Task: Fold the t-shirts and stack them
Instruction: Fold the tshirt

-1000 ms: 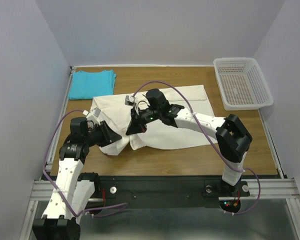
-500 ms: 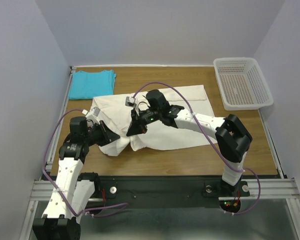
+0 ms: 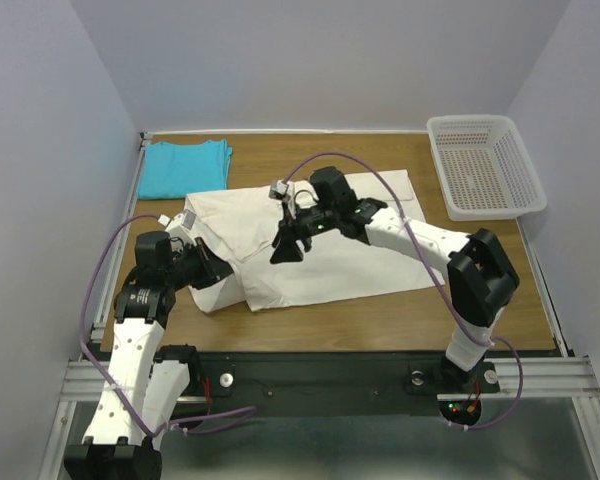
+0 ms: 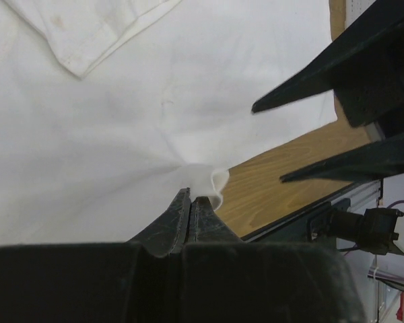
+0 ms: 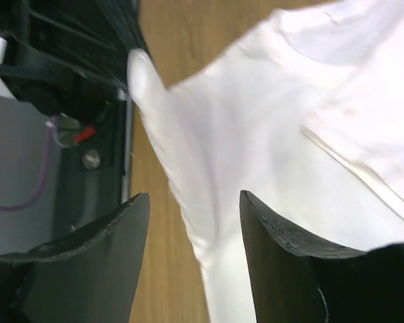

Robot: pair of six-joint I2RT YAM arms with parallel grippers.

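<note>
The cream t-shirt (image 3: 325, 275) is pinched at its edge by our closed left hand (image 4: 190, 200) for folding; our right hand (image 5: 194, 202) hovers open, empty.

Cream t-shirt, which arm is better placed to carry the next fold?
Left, probably: the left fingers are shut on the cream t-shirt's near-left edge, while the right fingers stand open over the cloth, gripping nothing.

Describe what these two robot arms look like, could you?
The left arm and right arm have white shells with chunky black joints. A purple cable loops along each. The left gripper and right gripper each end in two black, tapering fingers.
</note>
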